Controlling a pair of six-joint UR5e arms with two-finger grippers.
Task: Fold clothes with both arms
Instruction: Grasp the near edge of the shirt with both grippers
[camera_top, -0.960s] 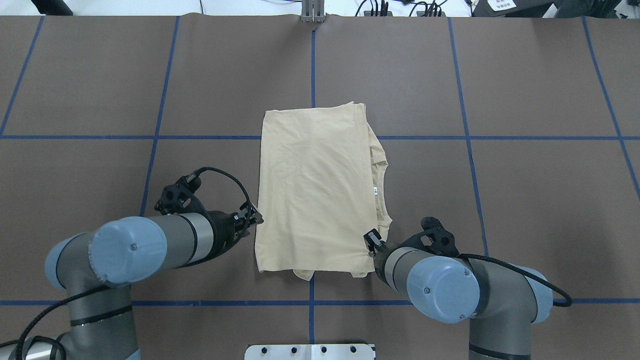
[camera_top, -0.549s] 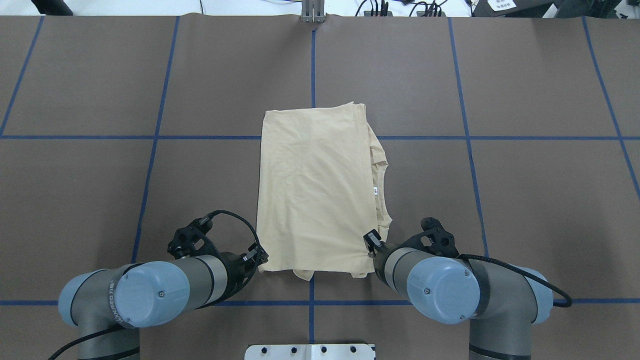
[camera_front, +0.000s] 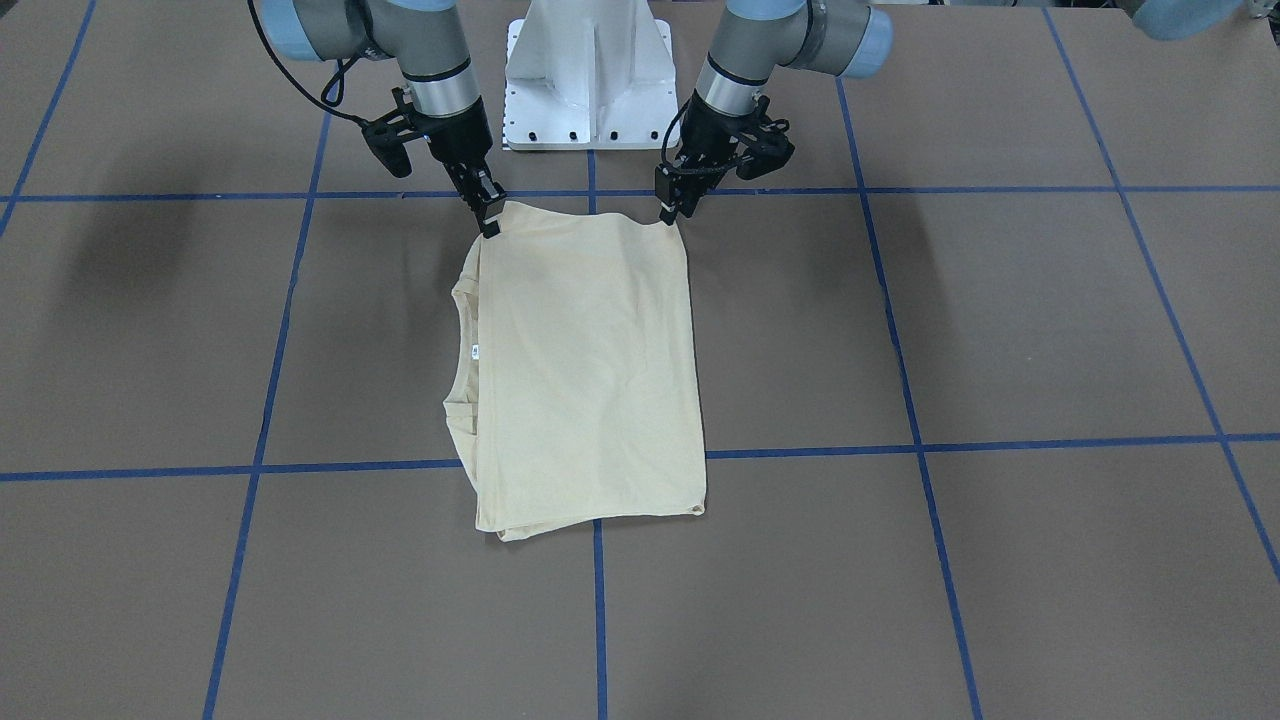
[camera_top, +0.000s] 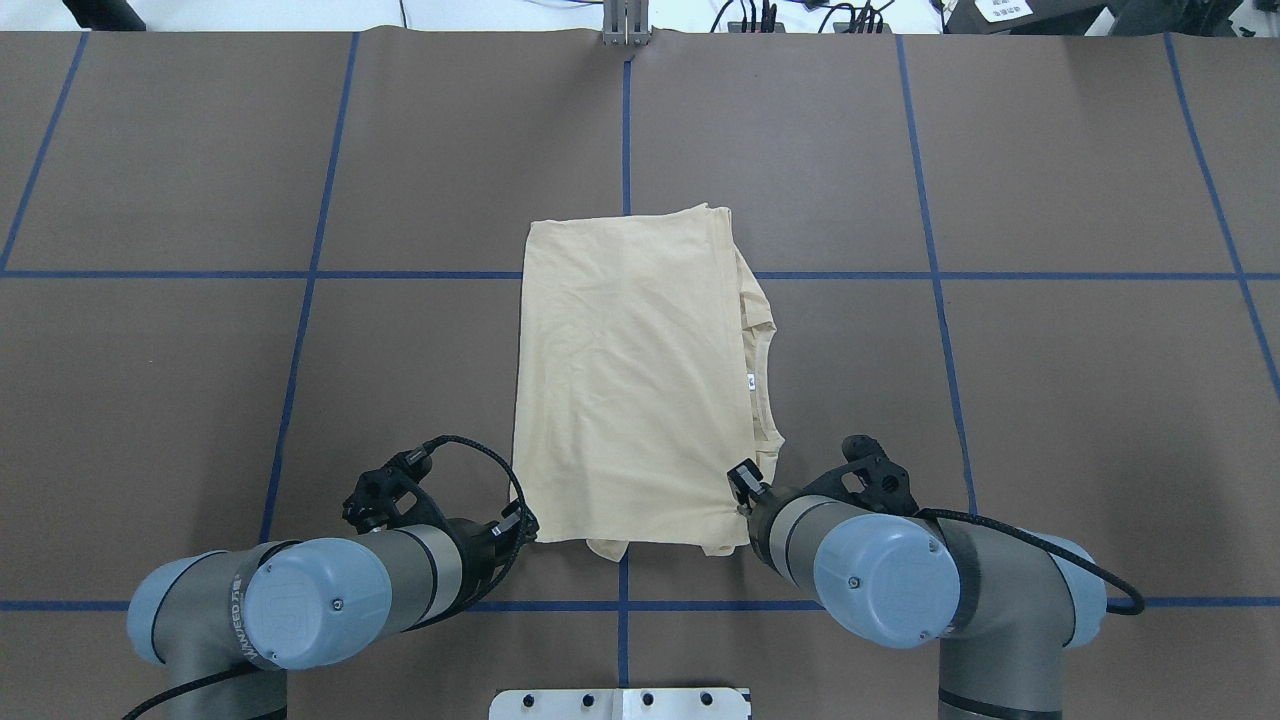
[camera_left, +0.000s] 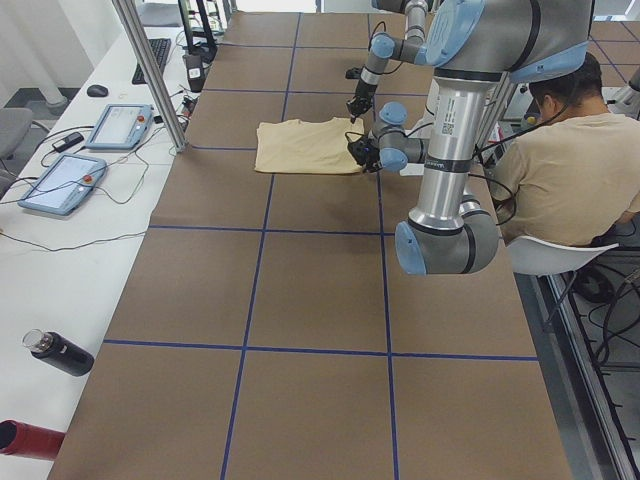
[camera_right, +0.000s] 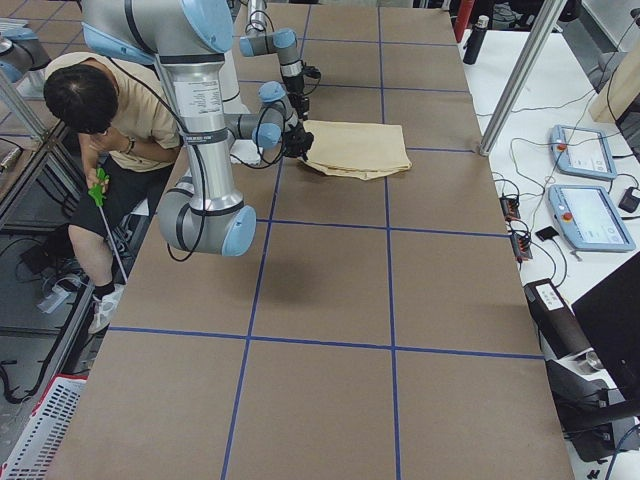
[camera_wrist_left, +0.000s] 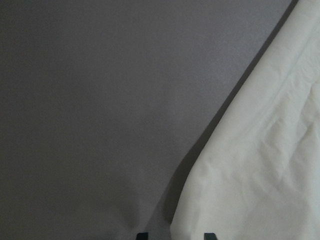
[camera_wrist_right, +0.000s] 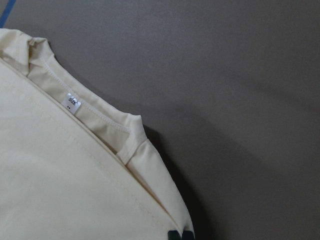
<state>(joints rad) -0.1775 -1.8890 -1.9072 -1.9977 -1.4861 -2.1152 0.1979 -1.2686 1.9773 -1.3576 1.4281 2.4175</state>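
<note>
The pale cream-yellow shirt (camera_top: 630, 380) lies folded into a flat rectangle at mid-table, plain side up, with no print in view. Its ribbed neckline and small white tag (camera_top: 750, 379) are on the robot's right side. My left gripper (camera_top: 525, 525) is at the shirt's near left corner. In the left wrist view (camera_wrist_left: 176, 235) its fingertips stand apart with the cloth edge (camera_wrist_left: 260, 165) between them. My right gripper (camera_top: 740, 495) is at the near right corner. In the right wrist view (camera_wrist_right: 181, 235) its tips are pinched together on the fabric (camera_wrist_right: 65, 175).
The white pedestal base (camera_front: 590, 70) stands just behind the shirt's near edge. Blue tape lines grid the brown table (camera_top: 1050, 400). A seated person (camera_left: 560, 170) is beside the robot. Teach pendants (camera_left: 120, 125) and bottles (camera_left: 60, 352) lie on the side bench.
My left gripper has moved along the shirt's left edge toward the robot, down to the near left corner. The right arm and the shirt have not moved.
</note>
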